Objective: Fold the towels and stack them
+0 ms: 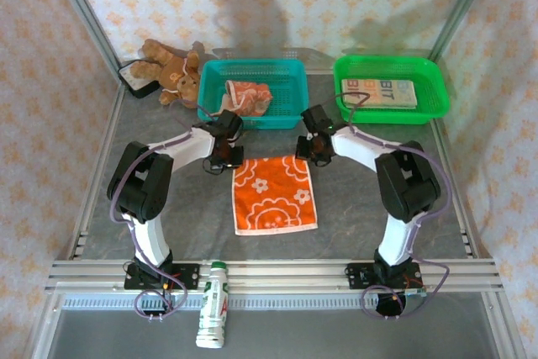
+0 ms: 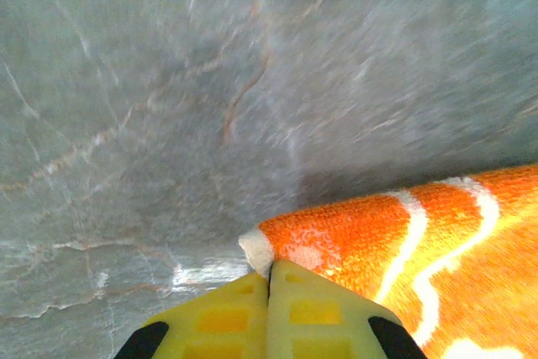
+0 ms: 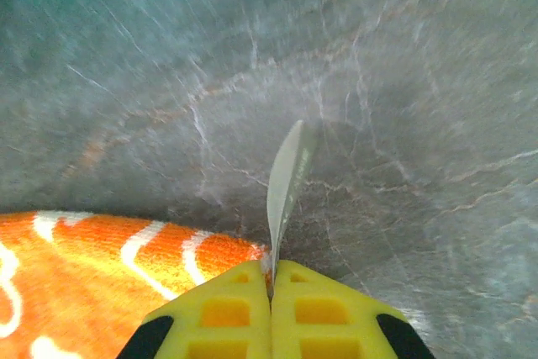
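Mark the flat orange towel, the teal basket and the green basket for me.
orange towel (image 1: 274, 195), top external view, middle of the cloth.
teal basket (image 1: 252, 62), top external view, far rim.
green basket (image 1: 395, 115), top external view, near wall.

You have one towel (image 1: 274, 193) flat on the table (image 1: 361, 208), with the left gripper (image 1: 225, 161) and right gripper (image 1: 313, 155) at its far corners. Behind it: left basket (image 1: 252, 63), right basket (image 1: 387, 60), bear (image 1: 172, 69) leftmost.

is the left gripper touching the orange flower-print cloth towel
Touching: left wrist view shows the left gripper shut on a corner of the orange flower-print towel.
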`<state>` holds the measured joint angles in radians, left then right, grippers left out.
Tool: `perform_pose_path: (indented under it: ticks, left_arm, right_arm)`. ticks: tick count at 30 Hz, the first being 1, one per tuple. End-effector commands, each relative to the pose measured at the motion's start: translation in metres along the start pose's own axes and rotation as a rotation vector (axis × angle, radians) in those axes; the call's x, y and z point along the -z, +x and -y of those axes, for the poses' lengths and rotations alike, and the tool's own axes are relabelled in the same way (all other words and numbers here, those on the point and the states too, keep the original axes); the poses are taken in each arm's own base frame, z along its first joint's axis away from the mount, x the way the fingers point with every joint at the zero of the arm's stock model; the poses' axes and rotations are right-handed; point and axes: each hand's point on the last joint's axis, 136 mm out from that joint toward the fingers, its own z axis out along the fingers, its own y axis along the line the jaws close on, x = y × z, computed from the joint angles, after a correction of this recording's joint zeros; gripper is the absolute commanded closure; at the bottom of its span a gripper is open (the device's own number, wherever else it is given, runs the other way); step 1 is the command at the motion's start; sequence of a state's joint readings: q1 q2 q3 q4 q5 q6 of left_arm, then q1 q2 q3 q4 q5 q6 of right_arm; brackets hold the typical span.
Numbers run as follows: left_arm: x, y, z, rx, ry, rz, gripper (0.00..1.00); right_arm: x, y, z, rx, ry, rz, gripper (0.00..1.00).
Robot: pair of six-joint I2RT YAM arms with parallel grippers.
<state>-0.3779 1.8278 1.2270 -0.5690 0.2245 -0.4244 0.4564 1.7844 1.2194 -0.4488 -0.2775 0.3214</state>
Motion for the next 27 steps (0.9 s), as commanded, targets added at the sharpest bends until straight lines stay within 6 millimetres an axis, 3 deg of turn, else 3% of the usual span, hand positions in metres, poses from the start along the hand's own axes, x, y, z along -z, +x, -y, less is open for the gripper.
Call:
perform_pose_path:
  ticks: [1, 9, 16, 22, 27]
  left_arm:
    - [0.036, -0.029, 0.009, -0.017, 0.003, 0.094, 1.0]
    - [0.046, -0.054, 0.016, -0.051, 0.003, 0.144, 1.0]
    - [0.071, -0.051, 0.018, -0.046, 0.056, 0.23, 1.0]
    - [0.086, -0.02, 0.018, -0.051, 0.112, 0.267, 1.0]
    - [0.082, 0.026, 0.018, -0.074, 0.1, 0.281, 1.0]
  right_arm:
    - [0.025, -0.027, -0.001, 0.029, 0.011, 0.074, 1.0]
    - [0.028, -0.044, -0.002, 0.054, 0.008, 0.133, 1.0]
    - [0.043, -0.039, -0.002, 0.061, -0.033, 0.197, 1.0]
    - [0.064, -0.012, 0.001, 0.062, -0.103, 0.241, 1.0]
    - [0.071, 0.035, 0.005, 0.102, -0.112, 0.252, 1.0]
